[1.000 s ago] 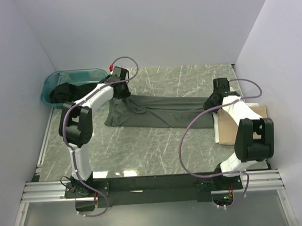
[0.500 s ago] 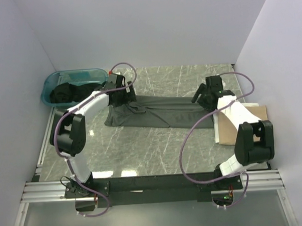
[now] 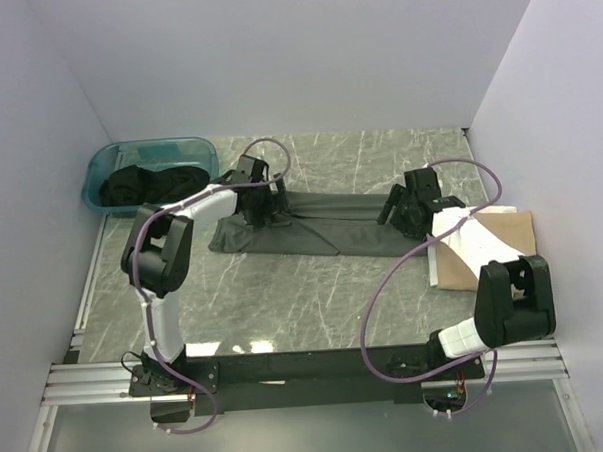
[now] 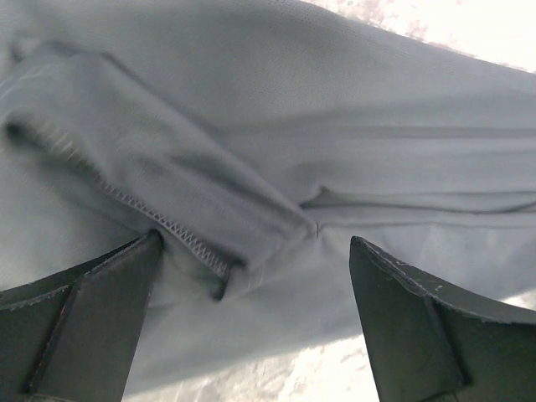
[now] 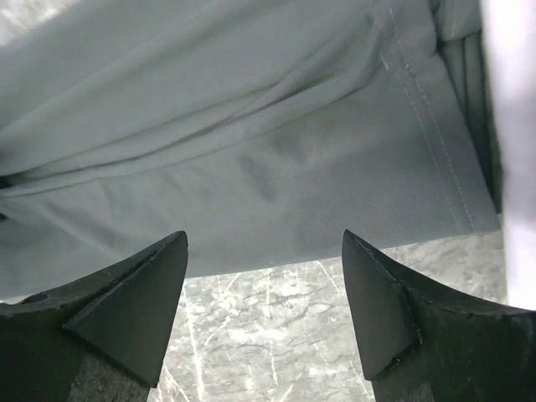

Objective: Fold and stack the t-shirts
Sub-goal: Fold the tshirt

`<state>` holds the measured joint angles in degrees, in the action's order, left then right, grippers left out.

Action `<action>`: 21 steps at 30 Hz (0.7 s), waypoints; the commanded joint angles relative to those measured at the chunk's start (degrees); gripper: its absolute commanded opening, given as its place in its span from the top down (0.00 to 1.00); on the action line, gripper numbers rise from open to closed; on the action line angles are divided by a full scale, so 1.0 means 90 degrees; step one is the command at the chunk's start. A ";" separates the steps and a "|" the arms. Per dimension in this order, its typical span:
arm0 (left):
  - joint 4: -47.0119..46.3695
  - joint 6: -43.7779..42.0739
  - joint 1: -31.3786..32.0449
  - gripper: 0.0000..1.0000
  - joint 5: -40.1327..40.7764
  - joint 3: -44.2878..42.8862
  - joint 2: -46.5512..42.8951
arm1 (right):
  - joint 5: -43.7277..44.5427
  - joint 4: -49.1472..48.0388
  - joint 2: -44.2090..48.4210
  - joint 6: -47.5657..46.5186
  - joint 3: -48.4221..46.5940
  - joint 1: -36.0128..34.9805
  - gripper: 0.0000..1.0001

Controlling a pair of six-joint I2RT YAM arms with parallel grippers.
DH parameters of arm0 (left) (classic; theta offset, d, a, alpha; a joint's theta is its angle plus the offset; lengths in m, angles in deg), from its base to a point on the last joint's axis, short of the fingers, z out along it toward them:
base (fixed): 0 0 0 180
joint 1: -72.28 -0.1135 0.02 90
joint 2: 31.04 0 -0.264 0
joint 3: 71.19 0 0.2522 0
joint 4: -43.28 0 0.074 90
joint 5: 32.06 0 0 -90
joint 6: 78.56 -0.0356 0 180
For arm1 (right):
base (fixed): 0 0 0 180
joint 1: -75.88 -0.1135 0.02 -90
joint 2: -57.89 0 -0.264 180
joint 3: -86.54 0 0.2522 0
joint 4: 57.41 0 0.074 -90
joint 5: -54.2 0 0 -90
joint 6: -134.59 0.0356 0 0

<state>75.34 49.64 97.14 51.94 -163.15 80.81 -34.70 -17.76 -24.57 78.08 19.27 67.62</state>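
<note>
A dark grey-olive t-shirt [image 3: 322,225] lies folded into a long strip across the middle of the marble table. My left gripper [image 3: 262,208] hovers open over its left end. In the left wrist view the cloth [image 4: 335,126] and a sleeve with a stitched hem [image 4: 167,226] lie loose between and beyond the open left gripper [image 4: 255,243]. My right gripper [image 3: 398,208] stands open over the strip's right end. The right wrist view shows the shirt's edge [image 5: 251,126] just past the empty right gripper [image 5: 264,239], with bare marble between the fingers.
A folded tan t-shirt [image 3: 512,225] lies at the right edge, partly under the right arm. A teal tub [image 3: 148,146] at the back left holds black t-shirts [image 3: 139,183]. White walls close in on three sides.
Both grippers have opened and let go of the grey-olive shirt. The left one has shifted nearer and to the right over the cloth. The right one has moved left and a little nearer.
</note>
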 commanded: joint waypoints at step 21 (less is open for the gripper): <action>0.0552 -0.0377 0.0089 0.00 0.0266 -0.3370 0.1800 | 0.0200 -0.0025 0.0831 -0.0226 0.0087 0.0292 0.19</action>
<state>78.40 48.04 97.73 52.27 -187.17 97.46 -33.50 -17.50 -19.67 77.03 19.66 69.88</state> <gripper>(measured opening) 0.995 0.806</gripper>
